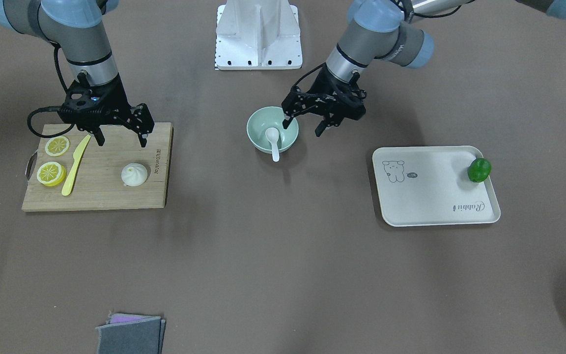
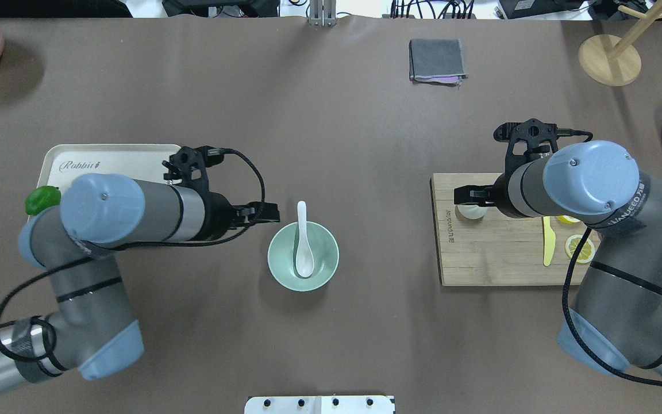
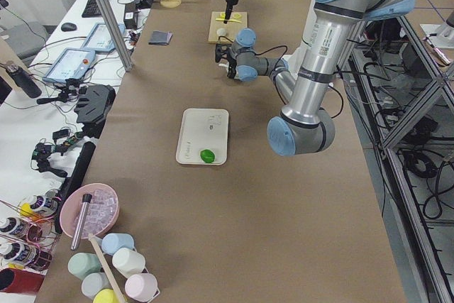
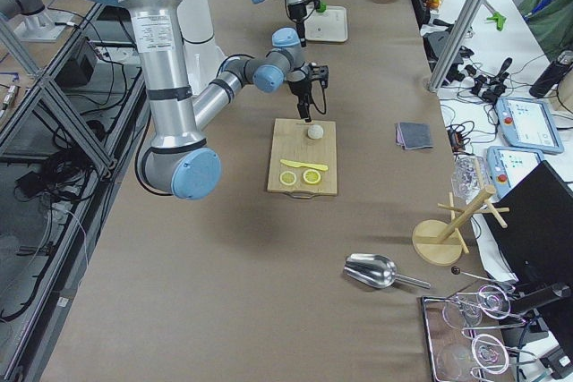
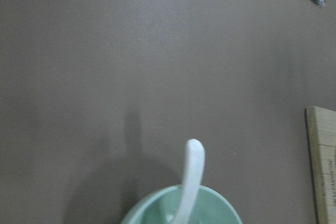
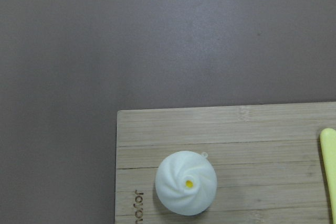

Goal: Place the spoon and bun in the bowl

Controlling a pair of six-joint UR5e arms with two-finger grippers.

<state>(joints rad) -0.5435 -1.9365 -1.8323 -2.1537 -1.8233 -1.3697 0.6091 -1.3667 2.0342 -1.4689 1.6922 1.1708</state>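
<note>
The white spoon (image 1: 273, 140) lies in the mint-green bowl (image 1: 258, 127) at the table's middle, its handle leaning over the rim. It also shows in the overhead view (image 2: 303, 244) and the left wrist view (image 5: 191, 171). My left gripper (image 1: 303, 127) is open and empty, just above the bowl's edge on the tray side. The white pleated bun (image 1: 134, 174) sits on the wooden cutting board (image 1: 101, 196). My right gripper (image 1: 121, 139) is open and empty, hovering over the board a little short of the bun (image 6: 186, 182).
Two lemon slices (image 1: 57, 146) and a yellow plastic knife (image 1: 75, 165) lie on the board. A cream tray (image 1: 430, 196) holds a green fruit (image 1: 479, 170). A folded grey cloth (image 1: 130, 334) lies at the far table edge. The robot base (image 1: 258, 34) is behind the bowl.
</note>
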